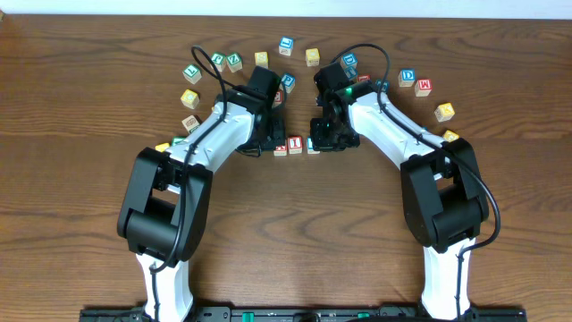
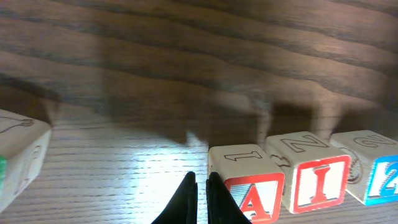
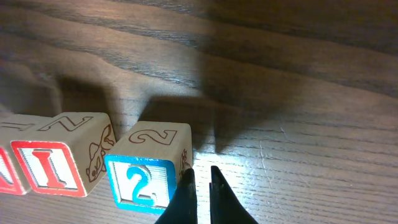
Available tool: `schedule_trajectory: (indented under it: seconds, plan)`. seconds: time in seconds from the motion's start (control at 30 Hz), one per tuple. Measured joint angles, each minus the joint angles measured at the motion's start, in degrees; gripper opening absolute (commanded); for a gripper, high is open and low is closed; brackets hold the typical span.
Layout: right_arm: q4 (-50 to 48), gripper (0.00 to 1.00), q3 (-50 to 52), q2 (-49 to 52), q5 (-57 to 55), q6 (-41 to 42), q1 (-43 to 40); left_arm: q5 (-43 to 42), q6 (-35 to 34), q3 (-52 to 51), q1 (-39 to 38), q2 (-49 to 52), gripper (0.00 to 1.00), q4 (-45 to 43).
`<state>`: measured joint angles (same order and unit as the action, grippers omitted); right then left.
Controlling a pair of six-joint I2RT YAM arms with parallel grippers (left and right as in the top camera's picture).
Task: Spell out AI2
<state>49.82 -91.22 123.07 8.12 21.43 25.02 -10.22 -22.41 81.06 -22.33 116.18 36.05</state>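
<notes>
Wooden cubes, overhead: I log the red "A" cube (image 1: 281,148), the red "I" cube (image 1: 295,145) and the blue "2" cube (image 1: 313,145) in one row at mid-desk (image 1: 89,107). They sit side by side between the tips of the two arms. Other lettered cubes (image 1: 234,62) lie in an arc beyond.

Left wrist: left jaws pressed together, empty, low over the desk, just beside the "A" cube (image 2: 252,182) on its outer side. The "I" cube (image 2: 314,177) and "2" cube (image 2: 380,175) follow in line.

Right wrist: right jaws all but together, holding nothing, just beside the free side of the "2" cube (image 3: 149,169). The "I" cube (image 3: 59,157) is next along.
</notes>
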Motion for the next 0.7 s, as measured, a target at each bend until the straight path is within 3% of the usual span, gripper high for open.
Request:
schedule_trajectory:
  seconds: [0.7]
  plan:
    - [-1.92, 0.06, 0.0, 0.0, 2.25, -2.89, 0.85, 0.0, 0.0, 0.0, -0.28, 0.0, 0.07, -0.09]
